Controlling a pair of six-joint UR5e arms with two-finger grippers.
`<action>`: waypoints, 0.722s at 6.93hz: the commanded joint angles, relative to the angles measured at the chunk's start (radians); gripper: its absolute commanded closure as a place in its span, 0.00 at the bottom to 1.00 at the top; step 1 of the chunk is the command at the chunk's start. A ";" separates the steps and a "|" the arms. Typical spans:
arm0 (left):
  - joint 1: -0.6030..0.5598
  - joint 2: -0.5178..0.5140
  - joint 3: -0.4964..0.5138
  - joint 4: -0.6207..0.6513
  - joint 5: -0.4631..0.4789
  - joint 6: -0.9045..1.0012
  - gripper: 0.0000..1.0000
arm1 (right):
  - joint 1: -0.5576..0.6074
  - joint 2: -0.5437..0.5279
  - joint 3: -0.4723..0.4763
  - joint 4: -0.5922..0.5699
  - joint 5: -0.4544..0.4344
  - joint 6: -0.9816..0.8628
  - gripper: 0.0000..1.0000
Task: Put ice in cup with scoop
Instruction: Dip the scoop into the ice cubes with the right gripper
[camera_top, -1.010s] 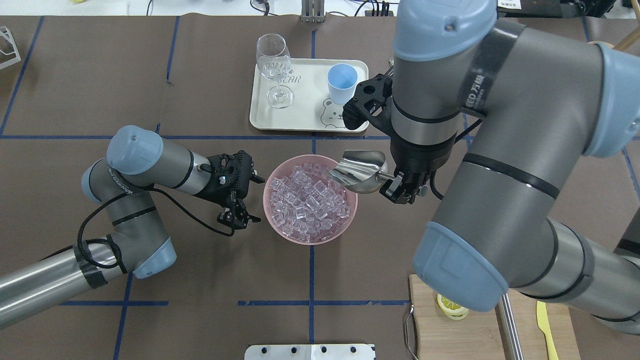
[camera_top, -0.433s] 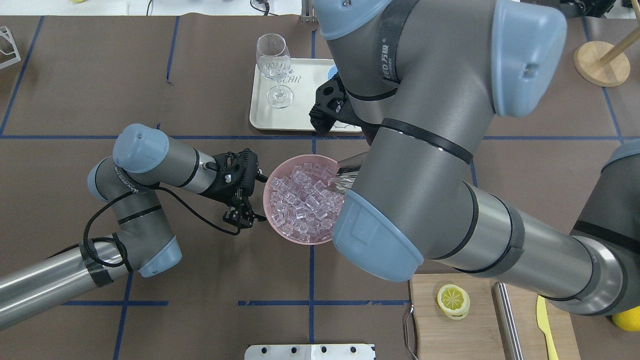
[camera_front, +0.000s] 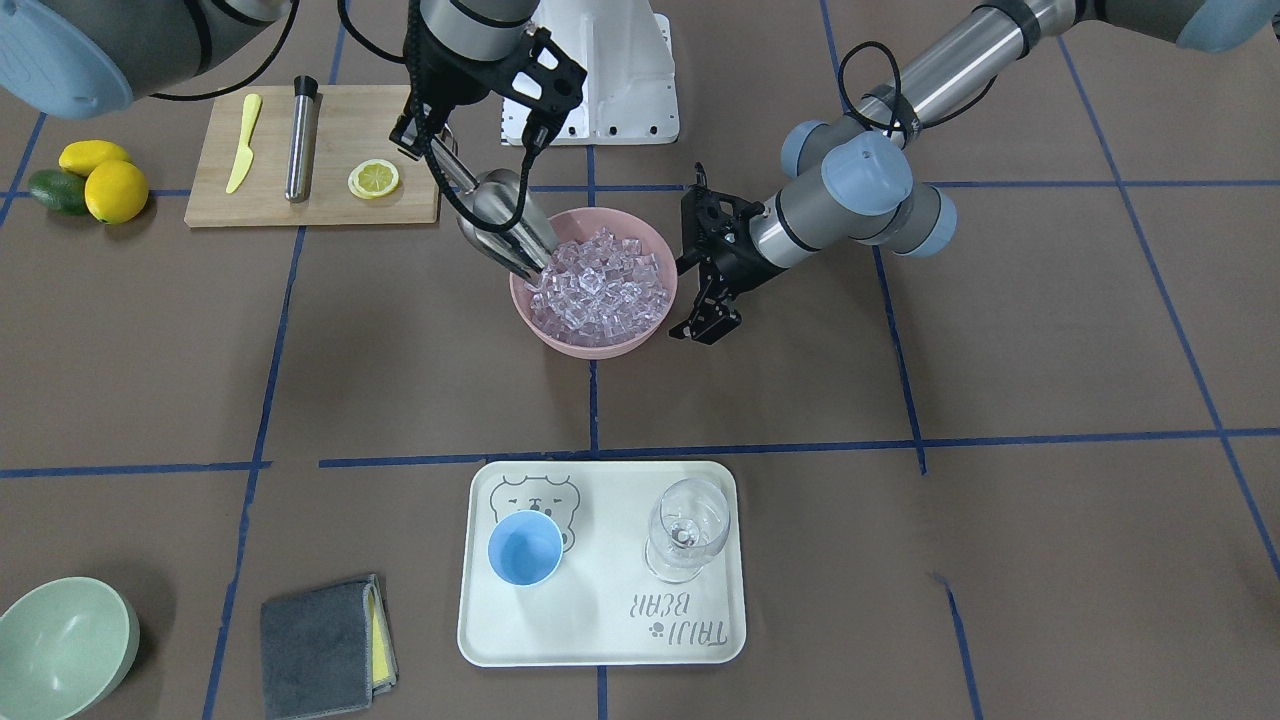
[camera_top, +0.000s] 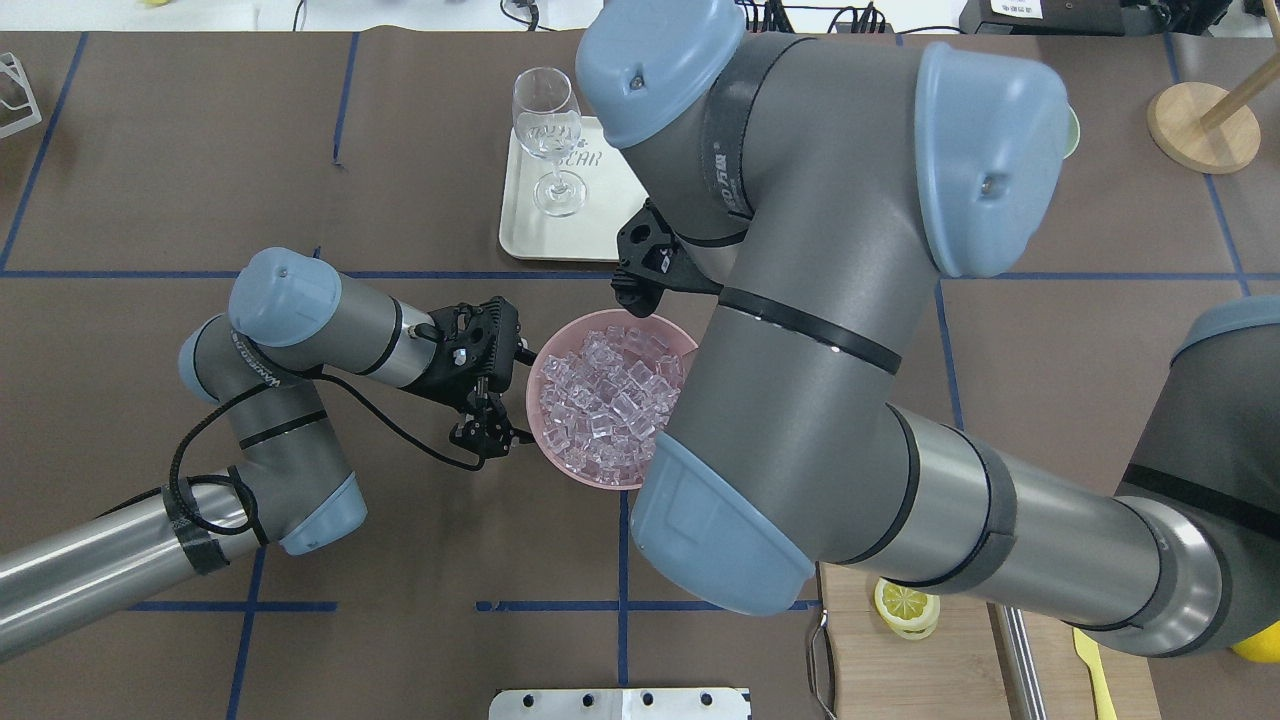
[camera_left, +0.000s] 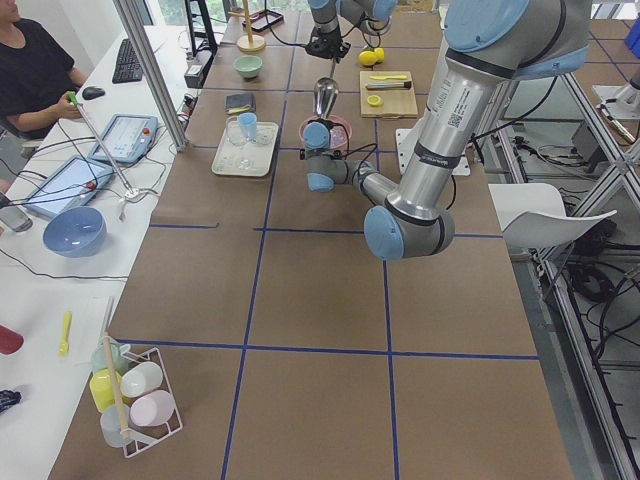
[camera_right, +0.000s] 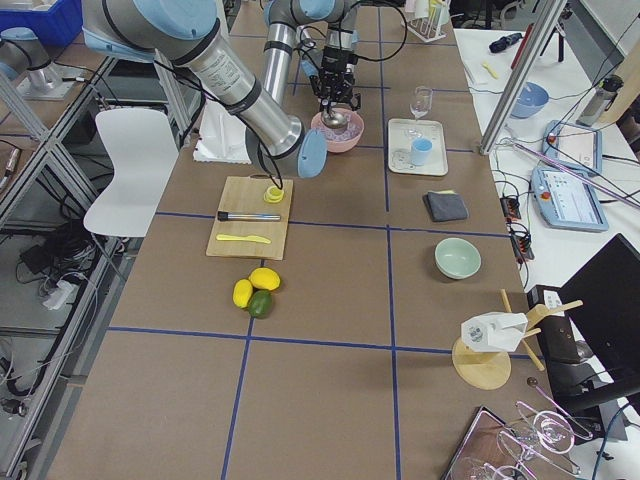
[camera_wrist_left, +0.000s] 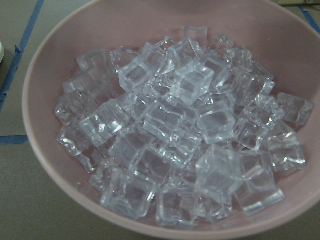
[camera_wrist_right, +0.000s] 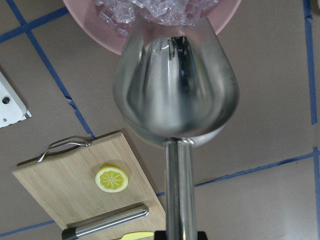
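At pink bowl (camera_front: 590, 346) rim: right tool (camera_front: 431, 146) clenched on scoop (camera_front: 505, 226), mouth nosing into ice (camera_front: 600, 285). Push deeper, level trough before lifting. Left tool (camera_top: 488, 436): open, empty.

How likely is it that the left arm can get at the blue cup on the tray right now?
Probably yes. The left tool is open and empty beside the pink bowl, and bare table lies between it and the cup. The wine glass on its side of the tray needs skirting.

Brown table (camera_front: 1050, 330) gridded in blue tape (camera_front: 1000, 439), white chair (camera_right: 125, 150) alongside, white side desk (camera_left: 60, 300) beyond
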 joint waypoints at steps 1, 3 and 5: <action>0.001 -0.001 0.000 0.000 0.001 0.000 0.00 | -0.032 -0.001 -0.003 0.000 -0.030 -0.019 1.00; 0.004 -0.001 0.000 -0.003 0.003 0.000 0.00 | -0.044 0.010 -0.044 0.003 -0.030 -0.018 1.00; 0.006 0.001 0.000 -0.005 0.004 0.000 0.00 | -0.066 0.010 -0.061 0.010 -0.024 -0.005 1.00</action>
